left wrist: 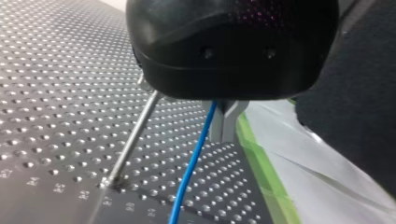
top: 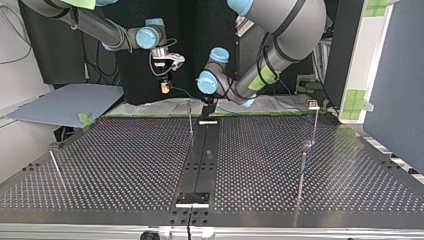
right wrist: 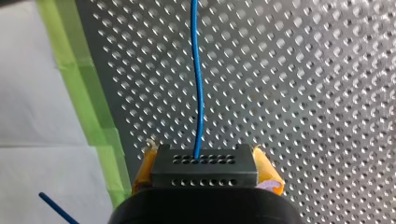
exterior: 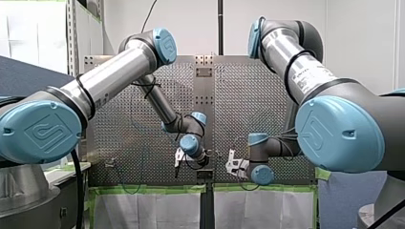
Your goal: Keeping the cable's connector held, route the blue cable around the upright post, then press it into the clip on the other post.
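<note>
Reaching my left pincer [left wrist: 226, 122], the blue cable [left wrist: 193, 158] disappears — grip unclear.

The bench [right wrist: 303, 93] is perforated metal, dull grey — the post [left wrist: 133, 137] is smooth shiny metal; the blue cable [right wrist: 198, 84] looks glossy plastic.

White wall [exterior: 363, 38] behind, dark blue partition [top: 395, 75] alongside.

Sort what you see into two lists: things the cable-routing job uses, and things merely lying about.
Job: blue cable; connector; right gripper; left gripper; upright post; clip post.
Lying about: blue-grey sheet; green tape; white sheeting.
</note>
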You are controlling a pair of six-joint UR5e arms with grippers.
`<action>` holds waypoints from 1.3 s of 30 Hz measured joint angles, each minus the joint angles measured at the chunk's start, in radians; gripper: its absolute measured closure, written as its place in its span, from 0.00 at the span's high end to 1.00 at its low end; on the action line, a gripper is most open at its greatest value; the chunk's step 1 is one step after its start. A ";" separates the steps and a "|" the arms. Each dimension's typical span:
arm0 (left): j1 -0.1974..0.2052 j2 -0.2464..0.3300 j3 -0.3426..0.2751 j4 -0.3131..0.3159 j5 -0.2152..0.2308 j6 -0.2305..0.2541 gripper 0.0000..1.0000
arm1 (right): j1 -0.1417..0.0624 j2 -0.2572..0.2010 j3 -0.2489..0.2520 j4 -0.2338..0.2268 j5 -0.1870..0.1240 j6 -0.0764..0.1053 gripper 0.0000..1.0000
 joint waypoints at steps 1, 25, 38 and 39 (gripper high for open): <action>0.001 0.000 0.000 0.006 0.005 -0.007 0.00 | -0.006 0.000 -0.003 0.000 0.000 0.000 0.00; 0.022 -0.006 0.000 0.029 0.090 -0.067 0.00 | -0.088 0.042 -0.032 0.013 -0.004 -0.004 0.00; 0.042 -0.006 0.000 0.072 0.111 -0.101 0.00 | -0.101 0.073 -0.056 0.032 -0.005 -0.021 0.00; 0.045 -0.006 0.000 0.074 0.114 -0.104 0.00 | -0.101 0.073 -0.059 0.033 -0.005 -0.022 0.00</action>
